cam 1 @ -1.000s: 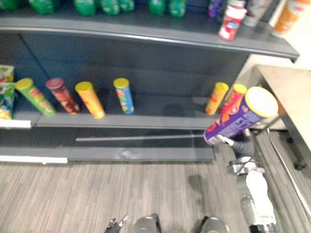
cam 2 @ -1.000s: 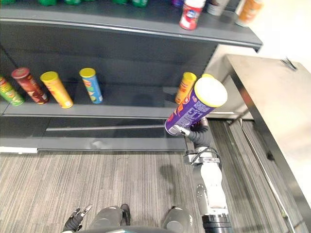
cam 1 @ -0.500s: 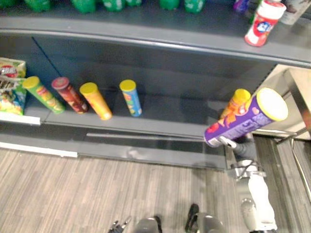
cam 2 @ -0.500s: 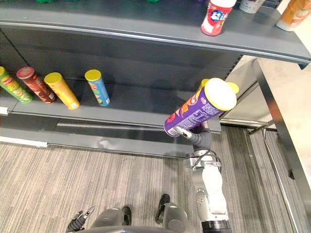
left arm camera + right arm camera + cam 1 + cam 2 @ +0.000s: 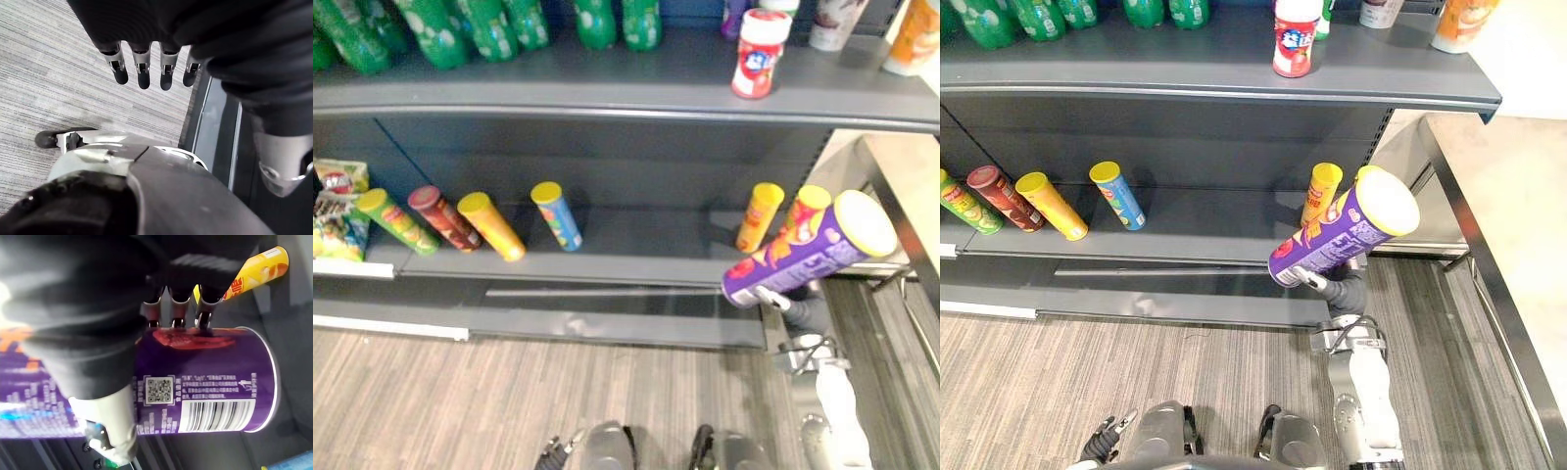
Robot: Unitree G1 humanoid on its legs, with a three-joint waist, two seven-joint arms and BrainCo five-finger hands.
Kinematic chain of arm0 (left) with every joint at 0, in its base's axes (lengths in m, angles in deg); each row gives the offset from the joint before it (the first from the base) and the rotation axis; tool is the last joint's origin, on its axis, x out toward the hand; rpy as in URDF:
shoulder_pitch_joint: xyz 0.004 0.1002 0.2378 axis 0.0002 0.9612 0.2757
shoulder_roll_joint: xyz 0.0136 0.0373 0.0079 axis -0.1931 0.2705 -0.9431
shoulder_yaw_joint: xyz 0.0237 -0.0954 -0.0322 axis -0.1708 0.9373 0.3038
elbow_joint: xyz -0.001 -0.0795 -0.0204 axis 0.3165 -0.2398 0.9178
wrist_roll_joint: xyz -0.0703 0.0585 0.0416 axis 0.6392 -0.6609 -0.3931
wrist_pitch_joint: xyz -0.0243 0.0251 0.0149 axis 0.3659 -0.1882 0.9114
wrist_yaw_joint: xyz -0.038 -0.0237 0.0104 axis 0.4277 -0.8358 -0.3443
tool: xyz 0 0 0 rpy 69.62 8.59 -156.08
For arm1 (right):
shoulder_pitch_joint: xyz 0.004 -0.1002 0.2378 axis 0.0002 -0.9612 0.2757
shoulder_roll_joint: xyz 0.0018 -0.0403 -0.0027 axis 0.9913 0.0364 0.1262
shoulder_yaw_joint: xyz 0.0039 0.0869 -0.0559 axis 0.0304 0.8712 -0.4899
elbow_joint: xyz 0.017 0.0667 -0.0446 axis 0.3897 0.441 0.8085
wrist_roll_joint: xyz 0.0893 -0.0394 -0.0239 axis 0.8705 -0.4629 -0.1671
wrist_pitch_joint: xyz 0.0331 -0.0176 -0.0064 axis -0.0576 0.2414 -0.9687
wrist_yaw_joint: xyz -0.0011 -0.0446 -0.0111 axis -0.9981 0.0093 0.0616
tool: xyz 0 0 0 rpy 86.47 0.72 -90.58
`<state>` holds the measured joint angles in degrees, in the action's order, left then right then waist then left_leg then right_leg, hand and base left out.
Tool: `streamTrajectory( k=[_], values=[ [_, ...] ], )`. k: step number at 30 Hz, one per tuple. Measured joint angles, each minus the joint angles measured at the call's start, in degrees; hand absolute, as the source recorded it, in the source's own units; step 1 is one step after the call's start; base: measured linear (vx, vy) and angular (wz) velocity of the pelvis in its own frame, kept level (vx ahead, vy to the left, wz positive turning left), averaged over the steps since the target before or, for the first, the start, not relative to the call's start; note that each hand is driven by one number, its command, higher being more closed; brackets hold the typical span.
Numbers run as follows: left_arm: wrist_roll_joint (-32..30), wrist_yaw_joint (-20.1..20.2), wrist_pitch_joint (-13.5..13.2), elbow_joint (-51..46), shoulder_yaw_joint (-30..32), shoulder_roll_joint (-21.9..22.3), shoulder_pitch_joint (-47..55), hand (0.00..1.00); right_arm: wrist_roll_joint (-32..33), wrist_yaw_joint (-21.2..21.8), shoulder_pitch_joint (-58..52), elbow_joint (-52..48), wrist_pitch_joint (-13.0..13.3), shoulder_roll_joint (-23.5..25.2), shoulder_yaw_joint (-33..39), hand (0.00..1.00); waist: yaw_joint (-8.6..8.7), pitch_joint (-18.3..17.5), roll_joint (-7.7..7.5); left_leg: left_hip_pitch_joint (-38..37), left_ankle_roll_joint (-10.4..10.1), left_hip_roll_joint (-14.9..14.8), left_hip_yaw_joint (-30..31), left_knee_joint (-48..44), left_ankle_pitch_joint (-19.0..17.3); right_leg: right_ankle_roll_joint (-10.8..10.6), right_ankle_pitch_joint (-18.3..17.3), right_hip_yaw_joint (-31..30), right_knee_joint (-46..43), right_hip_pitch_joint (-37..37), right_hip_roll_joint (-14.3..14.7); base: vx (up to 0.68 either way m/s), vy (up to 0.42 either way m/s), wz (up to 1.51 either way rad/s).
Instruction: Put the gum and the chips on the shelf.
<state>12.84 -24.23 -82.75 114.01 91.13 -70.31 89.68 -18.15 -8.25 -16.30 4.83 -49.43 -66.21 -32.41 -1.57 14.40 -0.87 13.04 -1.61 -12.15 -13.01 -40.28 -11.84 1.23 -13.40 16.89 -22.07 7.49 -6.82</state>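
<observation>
My right hand (image 5: 1340, 289) is shut on a purple chips can (image 5: 803, 257) with a yellow lid. The can is tilted, lid up and to the right, in front of the right end of the lower shelf (image 5: 636, 247). In the right wrist view the fingers (image 5: 176, 308) curl over the can (image 5: 205, 382) and the thumb presses its side. A red and white canister (image 5: 759, 51) stands on the upper shelf (image 5: 636, 83). My left hand (image 5: 142, 68) hangs low by the floor with straight fingers and holds nothing.
An orange-yellow can and a red-pink can stand on the lower shelf just behind the purple can. Several more cans (image 5: 491, 225) lean at its left, beside snack bags (image 5: 333, 211). Green bottles (image 5: 499, 24) line the upper shelf. A steel table (image 5: 1508, 225) stands at the right.
The camera has shifted, so the shelves sit differently in view. The purple can stays tilted in my right hand by the lower shelf's right end.
</observation>
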Motion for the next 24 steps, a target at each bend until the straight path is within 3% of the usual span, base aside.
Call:
streamTrajectory(
  k=[3,5,6,7,8,10,13,17,21,24],
  values=[
    [-0.4,-0.1,0.0,0.3,-0.7,0.0,0.5,0.0,0.0,-0.8,0.6,0.1,0.2,0.0,-0.9,1.0,-0.02,0.0,0.16,-0.2,-1.7,-1.3,2.7,12.2,0.3,0.0,0.0,-1.8,-0.2,0.9,0.0,0.04,0.046,-0.3],
    [-1.2,-0.4,0.0,0.6,-1.7,-0.2,0.4,0.0,0.0,-0.8,1.0,0.5,0.2,0.0,-1.0,1.0,0.21,-0.2,0.59,-1.2,-2.8,-1.6,2.8,19.2,2.6,-0.5,-0.2,-2.8,-0.9,1.9,0.0,0.09,0.159,-0.38],
    [-2.7,-0.7,0.0,0.7,-1.8,0.0,0.6,0.0,0.0,-0.8,1.4,1.2,0.2,-0.2,-1.0,1.0,0.18,-0.6,1.56,-2.6,-3.7,-1.6,2.6,22.8,4.3,-1.5,-0.4,-3.9,-1.6,2.3,0.1,0.13,0.238,-0.52],
    [-3.4,-0.9,0.0,1.2,-2.0,0.1,0.7,0.0,-0.1,-0.9,1.7,2.2,0.2,-0.1,-1.0,1.0,0.18,-0.6,1.79,-4.3,-5.6,-1.5,2.4,25.4,7.3,-2.4,-0.7,-5.2,-2.3,2.4,0.4,0.14,0.257,-0.56],
    [-4.0,-0.9,0.0,1.2,-2.0,-0.3,0.7,0.0,-0.4,-1.0,1.8,2.9,0.2,0.3,-1.2,1.0,0.13,-0.5,1.01,-4.8,-5.9,-1.2,1.6,25.4,7.4,-3.0,-0.6,-6.0,-2.4,2.4,-0.2,0.16,0.251,-0.43],
    [-5.6,-1.0,0.1,1.3,-2.2,-1.0,0.1,0.0,-0.6,-0.9,2.0,3.3,0.2,1.1,-1.6,1.0,1.11,-0.6,-0.49,-5.3,-5.0,1.3,-0.3,26.1,6.9,-5.8,1.0,-7.2,-0.4,2.3,-2.4,0.15,0.224,-0.18],
    [-6.2,-1.2,0.1,1.2,-2.7,-1.0,-0.5,0.0,-2.6,-1.4,3.5,3.5,0.1,1.2,-3.3,1.0,1.2,-0.6,-0.34,-5.2,-3.7,3.5,-2.6,26.3,6.2,-8.1,3.8,-9.0,3.5,1.7,-4.2,0.14,0.248,-0.21],
    [-7.3,-2.5,0.0,1.0,-4.3,-1.4,-1.8,0.0,-5.2,-2.8,7.4,7.0,0.0,1.2,-7.4,1.0,0.57,-0.3,0.08,-4.4,-2.8,5.2,-4.2,26.1,5.7,-9.7,7.6,-9.9,9.0,0.9,-5.6,0.05,0.166,-0.2],
    [-7.2,-5.3,-0.8,-0.2,-4.5,-1.3,-4.5,0.0,-8.6,-4.8,11.5,12.7,-0.4,1.6,-10.7,1.0,-0.43,0.6,0.59,-2.1,-2.4,6.4,-3.1,25.7,5.5,-10.4,8.6,-8.6,10.7,1.3,-6.7,-0.03,0.103,0.22],
    [-6.7,-8.6,-1.0,-2.5,-4.9,-0.7,-6.3,0.0,-11.6,-7.4,16.6,17.2,-0.6,1.7,-13.8,1.0,-1.48,3.0,1.94,-0.1,-1.6,6.6,-1.3,24.6,5.4,-10.4,8.6,-7.0,9.7,1.9,-7.0,-0.08,0.036,0.3]
  ],
)
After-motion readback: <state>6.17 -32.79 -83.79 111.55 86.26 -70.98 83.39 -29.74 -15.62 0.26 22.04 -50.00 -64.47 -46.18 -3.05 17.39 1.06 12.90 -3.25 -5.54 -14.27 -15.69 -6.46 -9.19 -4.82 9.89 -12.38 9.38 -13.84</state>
